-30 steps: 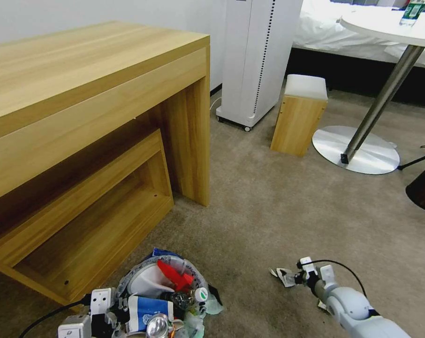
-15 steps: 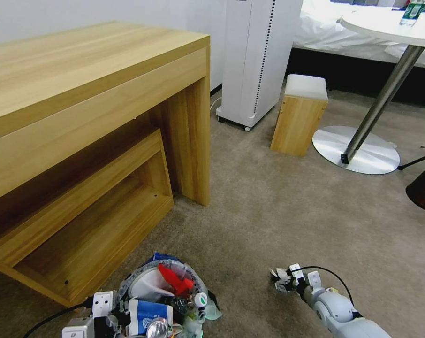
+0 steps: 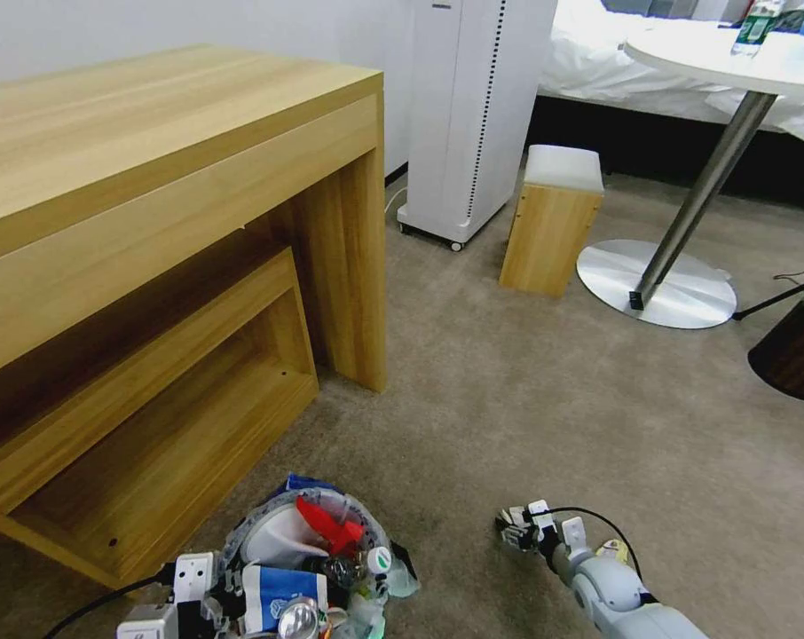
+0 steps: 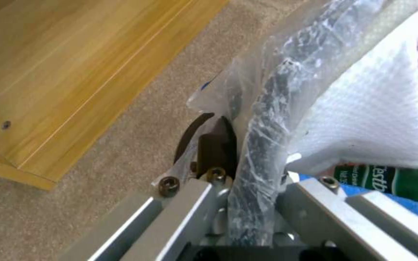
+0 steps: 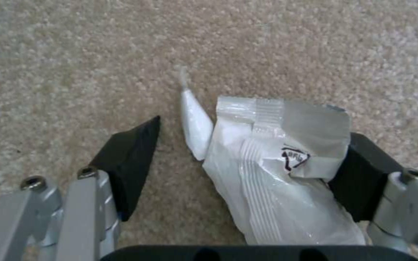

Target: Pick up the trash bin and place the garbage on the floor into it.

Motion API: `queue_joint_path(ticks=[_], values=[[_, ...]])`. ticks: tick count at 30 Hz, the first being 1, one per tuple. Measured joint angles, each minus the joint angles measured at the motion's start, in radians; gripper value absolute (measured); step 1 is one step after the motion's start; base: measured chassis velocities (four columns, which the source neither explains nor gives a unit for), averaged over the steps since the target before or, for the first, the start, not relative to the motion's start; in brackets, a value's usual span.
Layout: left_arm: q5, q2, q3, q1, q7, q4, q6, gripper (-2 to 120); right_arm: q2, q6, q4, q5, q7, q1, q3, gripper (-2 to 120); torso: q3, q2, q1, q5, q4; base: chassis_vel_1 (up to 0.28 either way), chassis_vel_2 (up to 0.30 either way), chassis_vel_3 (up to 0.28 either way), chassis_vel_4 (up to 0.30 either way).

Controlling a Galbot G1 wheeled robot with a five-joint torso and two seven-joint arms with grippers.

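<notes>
The trash bin [image 3: 318,555], with its crinkled clear bag bunched over the rim [image 4: 262,137], sits low in front of me in the head view. It holds a white tissue [image 4: 364,119], a red wrapper [image 3: 331,525], a blue-white packet [image 3: 282,590] and a green-labelled bottle [image 4: 378,177]. My left gripper [image 3: 214,593] is shut on the bin's rim and bag. On the carpet to the right lies a white crumpled packet [image 5: 267,170]. My right gripper [image 5: 255,130] stands open astride it; one finger pad [image 5: 359,170] touches it and the other [image 5: 127,163] stays apart.
A wooden desk [image 3: 180,204] with a low shelf stands at the left. Behind are a white floor unit [image 3: 473,115], a wooden stool [image 3: 553,222] and a round table's metal base [image 3: 659,284]. A brown bin [image 3: 792,351] is at the right edge. Open carpet lies between.
The camera has shifted slightly. My right gripper has moved down and to the left until its fingers straddle the white packet. The left gripper still holds the bin.
</notes>
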Motion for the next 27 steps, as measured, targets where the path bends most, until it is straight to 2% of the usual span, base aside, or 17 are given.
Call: queue_joint_path(ticks=[3, 5, 7, 9, 17, 19, 20, 25, 27], values=[[-0.005, 0.005, -0.005, -0.002, 0.0, -0.002, -0.003, 0, -0.001, 0.0, 0.004, 0.005, 0.005, -0.001, -0.003, 70, 0.0, 0.0, 0.0, 0.0006, 0.0001, 0.0, 0.0, 0.0, 0.0], [-0.006, 0.006, -0.007, 0.002, 0.0, -0.006, -0.005, 0, -0.003, 0.0, 0.007, 0.014, 0.014, -0.003, -0.003, 70, 0.0, 0.0, 0.0, 0.0018, 0.0006, 0.0, 0.0, 0.0, 0.0], [-0.016, 0.01, -0.013, -0.001, 0.0, -0.013, -0.005, 0, -0.018, 0.0, 0.02, 0.024, 0.026, -0.009, -0.003, 70, 0.001, -0.001, 0.0, 0.004, 0.0021, 0.0, 0.0, 0.0, 0.0], [-0.021, 0.015, -0.017, -0.004, 0.0, -0.018, -0.006, 0, -0.028, 0.0, 0.029, 0.029, 0.033, -0.013, -0.01, 69, 0.001, -0.001, 0.0, 0.0041, 0.0022, 0.0, 0.0, 0.0, 0.0], [0.014, 0.004, -0.008, 0.013, 0.005, -0.025, -0.015, 0, -0.062, -0.004, 0.057, 0.046, 0.037, -0.024, -0.015, 52, 0.001, -0.001, 0.0, 0.0041, 0.0028, 0.0, 0.0, 0.0, 0.0], [0.017, 0.001, -0.007, 0.013, 0.006, -0.027, -0.015, 0, -0.07, -0.034, 0.072, 0.051, 0.039, -0.029, -0.01, 45, 0.001, -0.001, 0.0, 0.0039, 0.0024, 0.0, 0.0, 0.0, 0.0], [0.016, 0.003, -0.01, 0.014, 0.006, -0.029, -0.016, 0, -0.074, -0.035, 0.077, 0.053, 0.039, -0.031, -0.01, 41, 0.001, -0.001, 0.0, 0.0036, 0.0018, 0.0, 0.0, 0.0, 0.0], [0.016, 0.007, -0.017, 0.018, 0.007, -0.033, -0.017, 0, -0.084, -0.041, 0.09, 0.06, 0.047, -0.033, -0.009, 32, 0.001, -0.001, 0.0, 0.0032, 0.0017, 0.0, 0.0, 0.0, 0.0], [0.022, 0.003, -0.017, 0.02, 0.009, -0.033, -0.02, 0, -0.089, -0.043, 0.096, 0.064, 0.054, -0.034, -0.009, 24, 0.001, -0.001, 0.0, 0.0028, 0.0013, 0.0, 0.0, 0.0, 0.0]])
